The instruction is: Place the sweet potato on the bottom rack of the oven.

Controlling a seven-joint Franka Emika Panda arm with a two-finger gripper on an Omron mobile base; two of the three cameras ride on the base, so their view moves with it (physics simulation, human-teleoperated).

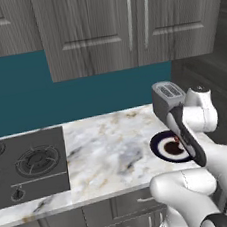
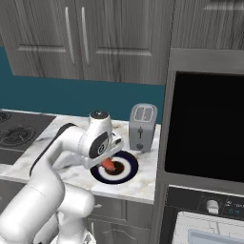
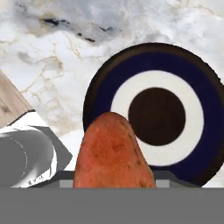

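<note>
The sweet potato [image 3: 113, 153], a reddish-brown oval lump, is held between my gripper's jaws and sits between both tips in the hand view. In the right base view my gripper [image 2: 108, 161] is shut on the sweet potato [image 2: 109, 165], which hangs just above a round white plate with a dark blue rim [image 2: 127, 174]. That plate [image 3: 101, 89] lies on the marble counter directly under the hand. The oven [image 2: 206, 125], a steel-grey framed unit with a dark panel, stands to the right of the counter, with a knob strip below the panel.
A silver two-slot toaster [image 2: 143, 127] stands just behind the plate, against the oven's side. A black gas hob [image 1: 27, 166] takes up the counter's left end. Grey wall cabinets [image 1: 124, 23] hang above. Bare marble [image 1: 105, 152] lies between hob and plate.
</note>
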